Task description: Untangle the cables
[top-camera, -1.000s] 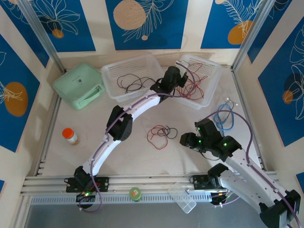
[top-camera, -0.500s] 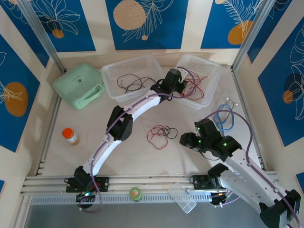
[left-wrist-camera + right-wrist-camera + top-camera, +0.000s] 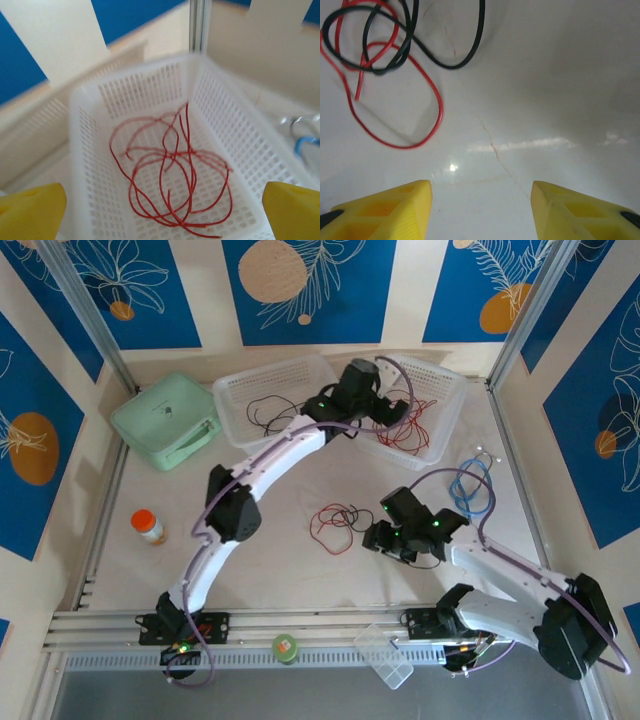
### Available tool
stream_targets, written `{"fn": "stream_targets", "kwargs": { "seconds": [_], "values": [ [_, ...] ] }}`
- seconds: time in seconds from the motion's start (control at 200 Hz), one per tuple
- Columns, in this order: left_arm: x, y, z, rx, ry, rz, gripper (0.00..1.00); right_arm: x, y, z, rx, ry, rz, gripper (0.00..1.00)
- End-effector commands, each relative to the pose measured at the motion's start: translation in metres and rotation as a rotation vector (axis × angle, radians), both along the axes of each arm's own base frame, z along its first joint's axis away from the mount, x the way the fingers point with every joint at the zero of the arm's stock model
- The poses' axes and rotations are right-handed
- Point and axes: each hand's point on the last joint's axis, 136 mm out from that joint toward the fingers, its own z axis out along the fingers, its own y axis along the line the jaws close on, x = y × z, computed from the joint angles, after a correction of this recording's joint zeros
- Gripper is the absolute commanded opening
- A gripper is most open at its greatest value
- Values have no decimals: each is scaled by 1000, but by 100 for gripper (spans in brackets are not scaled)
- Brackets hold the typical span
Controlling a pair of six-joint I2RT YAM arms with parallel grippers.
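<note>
From above, the left gripper (image 3: 388, 410) hangs over the right basket (image 3: 452, 400), where loose red cables (image 3: 418, 420) lie. Black cables (image 3: 275, 415) sit in the left basket (image 3: 262, 371). A tangle of red and black cables (image 3: 338, 521) rests mid-table, with the right gripper (image 3: 377, 538) just beside its right edge. A blue coiled cable (image 3: 470, 485) lies behind that arm. It is no part of the job, and the forearm could drag it on a wide swing.

The left wrist view looks down into the right basket (image 3: 145, 87). The left gripper (image 3: 160, 212) stands wide, its yellow fingers (image 3: 31, 210) far apart with nothing between them. The red cables (image 3: 170, 185) lie piled on the mesh floor below. A curl lying high could likely catch on a finger as the arm draws away and be lifted out again.

In the right wrist view, the right gripper (image 3: 482, 210) is partly spread and empty, with bare table (image 3: 545, 100) between its fingers (image 3: 385, 210). The tangle of red and black cables (image 3: 380, 45) lies ahead and to the left, red loops crossing black ones. The strands are thin and springy, so the jaws could probably pinch both colours together or slip off. Pulling one strand unpinned might drag the whole knot.
</note>
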Motion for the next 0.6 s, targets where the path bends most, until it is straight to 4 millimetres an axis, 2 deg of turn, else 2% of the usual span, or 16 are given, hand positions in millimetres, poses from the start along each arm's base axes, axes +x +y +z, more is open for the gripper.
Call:
{"fn": "stream_targets", "kwargs": {
  "seconds": [0.0, 0.105, 0.25, 0.34, 0.455, 0.595],
  "values": [
    [-35, 38, 50, 5, -34, 36, 100, 29, 5, 6, 12, -56, -118, 55],
    [-60, 75, 55, 16, -11, 88, 100, 46, 4, 2, -16, -54, -162, 55],
    [-96, 123, 34, 33, 77, 154, 100, 68, 6, -2, -54, -47, -174, 54],
    [-115, 147, 5, 46, 155, 193, 100, 75, 8, -12, -91, -24, -174, 52],
    [-134, 167, -28, 86, 237, 222, 100, 76, 10, -29, -134, 18, -178, 49],
    [-149, 186, -56, 167, 314, 247, 100, 75, 9, -40, -190, 54, -178, 47]
  ]
}}
